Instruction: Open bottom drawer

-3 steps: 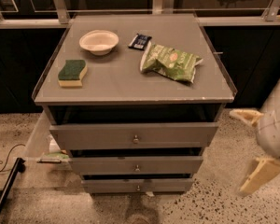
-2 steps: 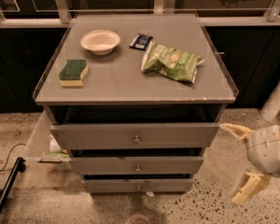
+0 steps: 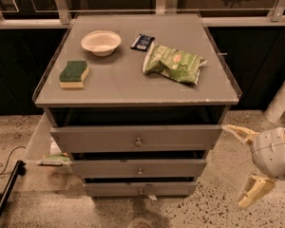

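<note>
Camera view: against the frame one second back, the gripper (image 3: 233, 166) has dropped lower and slightly left on the right side of the cabinet (image 3: 133, 91); against the frame 0.7 s back it has barely shifted. The three drawer fronts and the items on top lie as before. The gripper is spread wide, one pale finger (image 3: 238, 133) above and one below, with nothing between them. It hangs over the speckled floor (image 3: 204, 213), right of the drawers. The upper fingertip shows just beside the right end of the top drawer (image 3: 180, 137); contact there cannot be judged. The lower finger is well apart from the cabinet. The bottom drawer (image 3: 114, 189) sits lowest in the stack, directly under the middle drawer (image 3: 104, 167). Its grey front faces the camera and its long axis runs left to right. Its small round knob (image 3: 140, 191) is at centre, pointing outward toward the viewer. A dark gap shows above its front (whether it stands out at all cannot be told). On the cabinet top are a bowl (image 3: 100, 42), a sponge (image 3: 74, 74), a dark packet (image 3: 142, 42) and a green bag (image 3: 173, 63).
</note>
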`<state>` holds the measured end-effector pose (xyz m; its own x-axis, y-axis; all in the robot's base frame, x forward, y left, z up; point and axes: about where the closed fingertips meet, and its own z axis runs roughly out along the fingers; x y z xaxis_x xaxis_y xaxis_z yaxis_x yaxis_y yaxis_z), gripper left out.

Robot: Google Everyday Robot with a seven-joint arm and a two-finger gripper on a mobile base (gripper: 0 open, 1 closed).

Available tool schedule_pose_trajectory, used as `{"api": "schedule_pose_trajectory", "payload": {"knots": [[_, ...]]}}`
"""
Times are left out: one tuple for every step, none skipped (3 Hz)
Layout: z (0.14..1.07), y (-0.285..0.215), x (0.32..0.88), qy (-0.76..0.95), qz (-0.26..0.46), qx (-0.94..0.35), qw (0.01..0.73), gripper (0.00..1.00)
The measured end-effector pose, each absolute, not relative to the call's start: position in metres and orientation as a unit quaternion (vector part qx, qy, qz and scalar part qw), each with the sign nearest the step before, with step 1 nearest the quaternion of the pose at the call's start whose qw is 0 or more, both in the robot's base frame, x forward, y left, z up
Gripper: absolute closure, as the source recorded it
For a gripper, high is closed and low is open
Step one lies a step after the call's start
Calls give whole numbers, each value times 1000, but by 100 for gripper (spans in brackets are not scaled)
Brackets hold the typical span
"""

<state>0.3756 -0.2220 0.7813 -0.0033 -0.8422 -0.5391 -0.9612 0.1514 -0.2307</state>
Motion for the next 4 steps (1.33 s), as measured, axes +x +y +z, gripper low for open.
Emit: {"api": "schedule_pose_trajectory", "payload": {"knots": [[750,-223,381,706,120,-633,293,0],[695,-229,390,704,143,-621,315,0],[632,-233,404,687,147,-624,341,0],[574,-234,419,673,139,-634,354,0]]}}
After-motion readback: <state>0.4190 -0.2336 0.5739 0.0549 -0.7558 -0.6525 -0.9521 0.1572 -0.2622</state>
